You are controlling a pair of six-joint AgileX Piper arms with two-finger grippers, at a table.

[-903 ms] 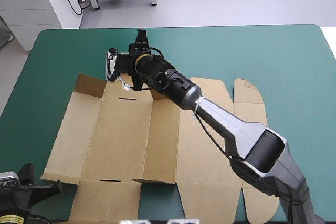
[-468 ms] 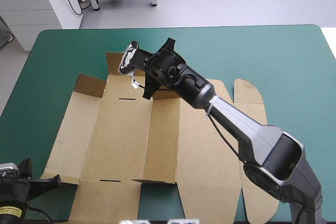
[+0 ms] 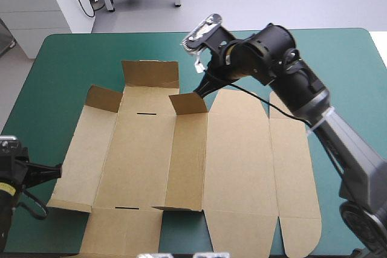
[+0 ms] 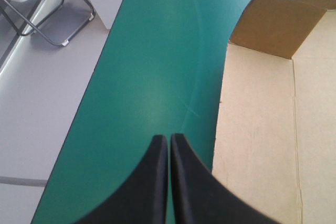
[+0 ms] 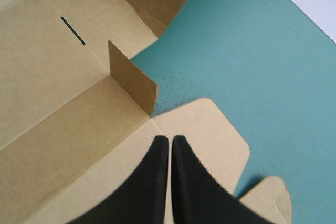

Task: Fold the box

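While the left gripper [image 4: 168, 137] and right gripper [image 5: 170, 139] were pinched together, empty, the box [image 3: 145, 155] probably needed its walls lifted next.

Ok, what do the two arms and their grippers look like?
The right arm is a grey tapered link with a white tie round it, leading into a bulky black wrist. The left arm is black, and only its end is in view. The left gripper and right gripper each have two broad, smooth black fingers curved like fins.
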